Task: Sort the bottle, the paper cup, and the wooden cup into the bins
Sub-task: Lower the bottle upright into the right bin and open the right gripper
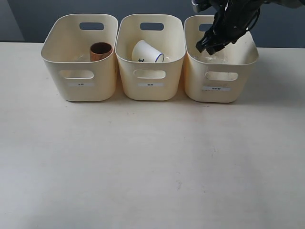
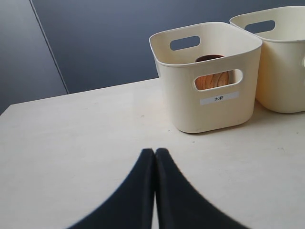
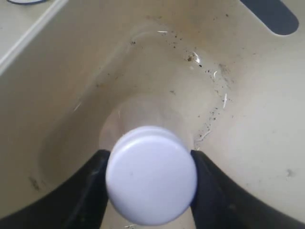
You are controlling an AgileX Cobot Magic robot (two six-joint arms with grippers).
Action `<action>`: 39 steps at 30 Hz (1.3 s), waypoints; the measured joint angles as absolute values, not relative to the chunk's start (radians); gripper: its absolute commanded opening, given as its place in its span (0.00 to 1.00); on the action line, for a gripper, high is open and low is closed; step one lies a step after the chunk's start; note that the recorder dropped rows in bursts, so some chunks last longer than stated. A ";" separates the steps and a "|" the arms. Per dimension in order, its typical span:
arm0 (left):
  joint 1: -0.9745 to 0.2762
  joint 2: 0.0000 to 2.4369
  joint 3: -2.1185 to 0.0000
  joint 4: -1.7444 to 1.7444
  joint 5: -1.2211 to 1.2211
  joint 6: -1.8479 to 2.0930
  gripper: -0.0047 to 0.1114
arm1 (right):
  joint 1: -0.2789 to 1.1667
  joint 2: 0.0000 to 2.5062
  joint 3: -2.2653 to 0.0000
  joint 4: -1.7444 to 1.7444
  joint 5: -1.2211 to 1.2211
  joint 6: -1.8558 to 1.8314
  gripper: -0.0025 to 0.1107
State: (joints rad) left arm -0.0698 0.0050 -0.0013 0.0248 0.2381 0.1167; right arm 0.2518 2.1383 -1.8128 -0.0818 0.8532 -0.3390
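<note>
The bottle's white cap (image 3: 151,174) fills the right wrist view, and my right gripper (image 3: 150,168) is shut on it, one black finger on each side. The clear body hangs down inside the right bin (image 1: 221,67), above its speckled floor (image 3: 248,119). In the exterior view my right gripper (image 1: 215,42) reaches into that bin from above and hides the bottle. The wooden cup (image 1: 101,50) stands in the left bin (image 1: 81,90). In the middle bin (image 1: 150,90) the paper cup (image 1: 145,51) lies tilted. My left gripper (image 2: 155,151) is shut and empty over the table, short of the left bin (image 2: 205,109).
The three bins stand in a row at the far side of the pale table (image 1: 152,162). The wooden cup (image 2: 213,80) shows through the left bin's handle slot. A dark wall runs behind the bins. The left arm is outside the exterior view.
</note>
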 measured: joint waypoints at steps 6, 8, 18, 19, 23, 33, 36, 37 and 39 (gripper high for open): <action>-0.070 0.005 -0.001 0.025 0.238 0.117 0.04 | 0.252 2.158 -1.804 -0.089 0.874 -0.306 0.70; -0.070 0.005 -0.001 0.025 0.238 0.117 0.04 | 0.252 2.160 -1.804 -0.104 0.874 -0.275 0.69; -0.070 0.005 -0.001 0.025 0.238 0.117 0.04 | 0.252 2.160 -1.804 -0.147 0.848 -0.228 0.68; -0.070 0.005 -0.001 0.025 0.238 0.117 0.04 | 0.252 2.160 -1.804 -0.147 0.846 -0.228 0.68; -0.070 0.005 -0.001 0.025 0.238 0.117 0.04 | 0.252 2.160 -1.804 -0.149 0.842 -0.226 0.68; -0.070 0.005 -0.001 0.025 0.238 0.117 0.04 | 0.252 2.160 -1.804 -0.149 0.840 -0.224 0.68; -0.070 0.005 -0.001 0.025 0.238 0.117 0.04 | 0.252 2.160 -1.804 -0.149 0.840 -0.224 0.68; -0.070 0.005 -0.001 0.025 0.238 0.117 0.04 | 0.252 2.160 -1.804 -0.149 0.840 -0.224 0.68; -0.070 0.005 -0.001 0.025 0.238 0.117 0.04 | 0.252 2.160 -1.804 -0.149 0.840 -0.224 0.68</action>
State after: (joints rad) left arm -0.0698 0.0050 -0.0013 0.0248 0.2381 0.1167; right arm 0.2518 2.1599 -1.8040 -0.1488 0.8405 -0.2239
